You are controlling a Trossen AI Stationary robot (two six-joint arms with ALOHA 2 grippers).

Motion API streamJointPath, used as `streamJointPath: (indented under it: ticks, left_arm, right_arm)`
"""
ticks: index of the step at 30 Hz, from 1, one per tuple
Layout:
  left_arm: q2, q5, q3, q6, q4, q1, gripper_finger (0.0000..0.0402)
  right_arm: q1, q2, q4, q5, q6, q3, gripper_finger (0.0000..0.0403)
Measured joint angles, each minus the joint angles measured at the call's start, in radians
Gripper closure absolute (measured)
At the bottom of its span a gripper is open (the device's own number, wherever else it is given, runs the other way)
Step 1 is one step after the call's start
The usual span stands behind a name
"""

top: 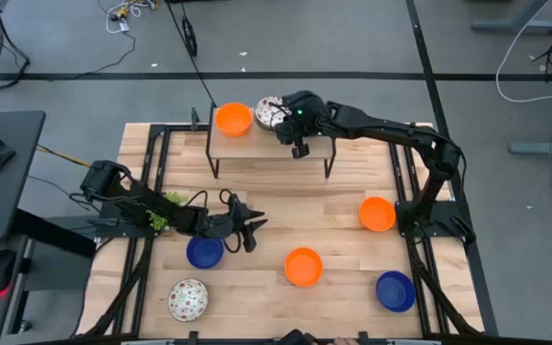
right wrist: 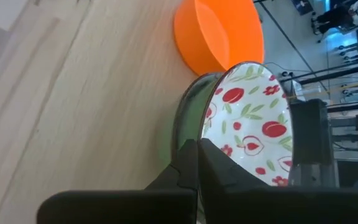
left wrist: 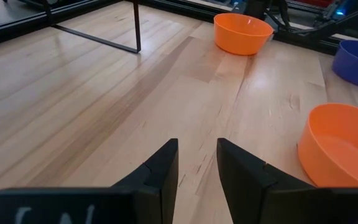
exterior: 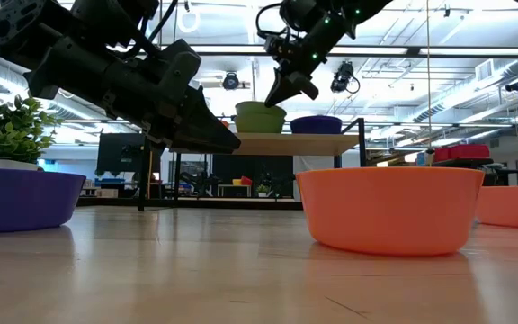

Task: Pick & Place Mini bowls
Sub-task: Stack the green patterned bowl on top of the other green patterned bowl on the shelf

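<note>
The pale wooden table (top: 333,206) carries, nearest its front edge, a patterned bowl (top: 188,299), a blue bowl (top: 396,290) and an orange bowl (top: 304,266). Farther in sit another blue bowl (top: 204,253) and another orange bowl (top: 378,214). The left gripper (top: 252,228) hangs low beside that blue bowl, its fingers (left wrist: 160,171) slightly apart and holding nothing. A green plant (top: 164,213) lies under that arm. At the far edge, a raised shelf (top: 257,146) holds an orange bowl (top: 233,119) and a red-and-green patterned bowl (right wrist: 253,124); the right gripper (top: 284,119) is clamped on that bowl's rim. Beyond lies grey floor with cables (top: 127,13).
</note>
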Motion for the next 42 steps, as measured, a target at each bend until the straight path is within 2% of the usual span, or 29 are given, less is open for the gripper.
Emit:
streamJointPath:
  ticks: [14,21,26,30,37,42]
  left_arm:
    - [0.0,0.0,0.0,0.0,0.0,0.0,0.0287]
    - [0.0,0.0,0.0,0.0,0.0,0.0,0.0287]
    - [0.0,0.0,0.0,0.0,0.0,0.0,0.0287]
    - [0.0,0.0,0.0,0.0,0.0,0.0,0.0287]
    - [0.0,0.0,0.0,0.0,0.0,0.0,0.0287]
    - [0.0,0.0,0.0,0.0,0.0,0.0,0.0287]
  right_arm:
    - [-0.001,0.0,0.001,0.001,0.026,0.0,0.0359]
    - [-0.001,0.0,0.006,-0.012,0.048,0.0,0.0292]
    - [-0.001,-0.016,0.016,-0.104,0.054,0.0,0.0255]
    - [-0.003,-0.021,0.02,-0.176,0.106,0.0,0.0276]
    - [-0.034,-0.021,0.028,-0.186,0.176,0.0,0.0392]
    - [-0.049,-0.018,0.05,-0.191,0.219,0.0,0.038]
